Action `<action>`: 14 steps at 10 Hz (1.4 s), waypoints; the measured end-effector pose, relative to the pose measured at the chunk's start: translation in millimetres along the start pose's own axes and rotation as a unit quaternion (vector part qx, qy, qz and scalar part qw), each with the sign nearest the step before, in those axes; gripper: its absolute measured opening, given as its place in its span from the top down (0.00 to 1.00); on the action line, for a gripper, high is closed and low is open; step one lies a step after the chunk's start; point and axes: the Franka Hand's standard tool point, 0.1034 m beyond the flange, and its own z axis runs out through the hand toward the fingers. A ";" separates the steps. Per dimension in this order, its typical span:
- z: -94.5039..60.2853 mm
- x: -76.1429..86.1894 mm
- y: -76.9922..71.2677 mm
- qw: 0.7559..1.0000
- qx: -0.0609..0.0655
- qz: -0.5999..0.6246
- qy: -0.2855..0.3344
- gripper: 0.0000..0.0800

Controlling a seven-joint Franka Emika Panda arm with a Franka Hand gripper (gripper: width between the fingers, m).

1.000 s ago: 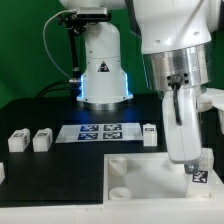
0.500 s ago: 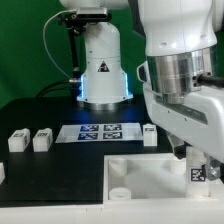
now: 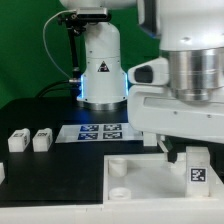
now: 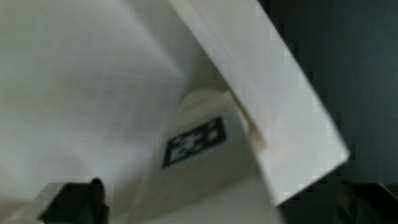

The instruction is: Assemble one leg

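From the exterior view, I take the large white plate [image 3: 135, 178] as my landmark. It lies flat on the black table [image 3: 45, 175], with one round socket [image 3: 117, 167] visible at its near corner toward the exterior view's left. The gripper [image 3: 190, 152] hangs just above the plate's side toward the exterior view's right, and between its parts I see a leg [image 3: 197, 170], upright, its tag facing the camera. The fingers are open and only stand around the leg; I judge the leg has been lowered into a corner socket and let go. Two other legs [image 3: 30, 141] stand well apart from the plate, toward the exterior view's left, probably waiting their turn. The marker board [image 3: 97, 131] lies behind the plate, in front of the robot base [image 3: 101, 70].

In the wrist view, the plate's white surface [image 4: 89, 90] fills most of the picture, and the leg's tag [image 4: 196, 141] shows very close to the plate. Two dark fingertips appear at the bottom edge, well apart; the jaws' opening is shown here
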 end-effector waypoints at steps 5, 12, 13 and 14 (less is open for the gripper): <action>0.6 0.4 0.5 0.996 0.002 0.084 -0.005 0.63; 2.2 2.4 2.6 0.822 0.047 0.566 -0.031 0.63; 2.2 2.5 2.8 0.816 0.047 0.575 -0.031 0.63; 2.1 2.8 3.1 0.783 0.046 0.619 -0.034 0.63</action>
